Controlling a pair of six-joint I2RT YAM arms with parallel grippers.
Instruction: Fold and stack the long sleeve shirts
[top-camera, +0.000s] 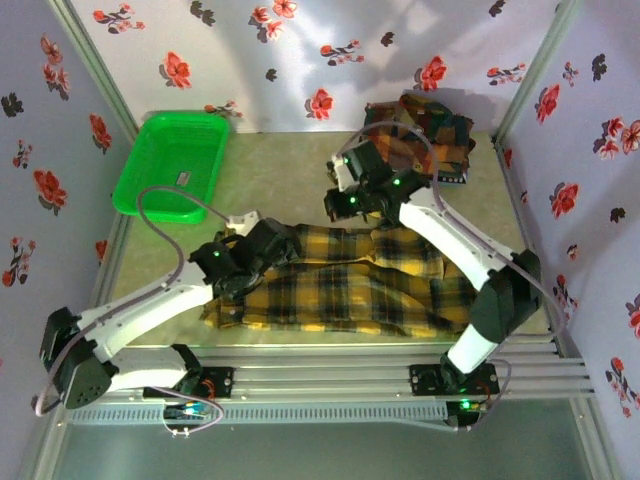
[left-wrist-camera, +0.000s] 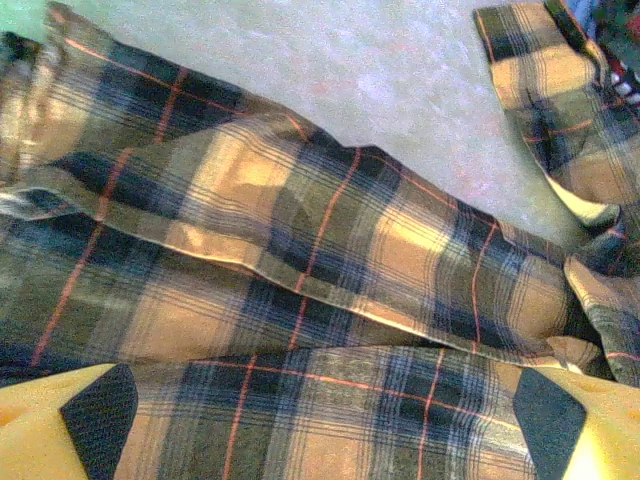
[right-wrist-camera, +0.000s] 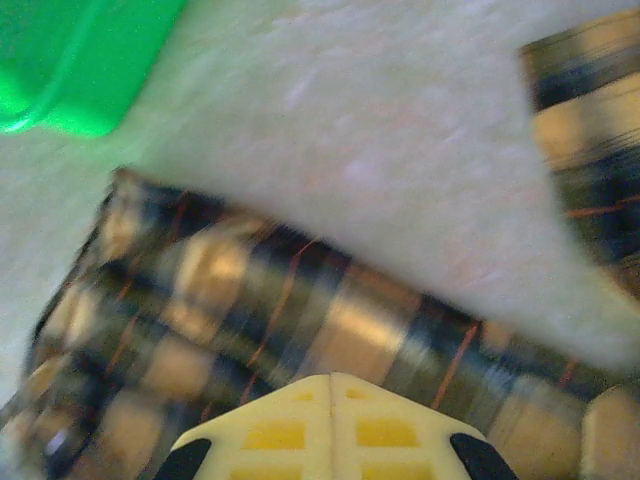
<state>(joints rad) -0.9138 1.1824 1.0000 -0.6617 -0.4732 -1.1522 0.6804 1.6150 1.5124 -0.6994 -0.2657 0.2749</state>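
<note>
- Two arms bend over a mustard-and-black plaid shirt (top-camera: 340, 295). It lies spread and rumpled across the near half of the counter (top-camera: 280, 170), just ahead of the arm bases. A heap of red, orange and green plaid shirts (top-camera: 425, 130) waits in the far right corner, and no folded stack is to be seen yet.
- The left pincer (top-camera: 265, 250) hangs released over the shirt's left part, jaws spread wide, its dark pads (left-wrist-camera: 95, 415) framing loose, overlapping layers. Risk: closing here could gather several layers at once, or a sleeve alone. A fold would then drag the body askew rather than turn it flat.
- The right pincer (top-camera: 345, 200) is clenched at the shirt's far edge, toward the middle. Its wrist view is blurred, and no cloth can be made out between the fingers (right-wrist-camera: 280, 430). Risk: if it has nothing, any lift comes up empty. If it has only a thin pinch, the flannel may slip out midway and leave a half fold.
- A cuff (left-wrist-camera: 540, 100) lies apart from the shirt's body, across a strip of bare counter. Risk: a sleeve left outside the fold would trail from the finished bundle and unsettle whatever is stacked on it.
- The green plastic basket (top-camera: 135, 185) sits far left, its near corner close to the shirt, while the heap lies just beyond the right arm's wrist. Risk: a wide swing of that arm could brush the heap and scatter it toward the counter's edge.
</note>
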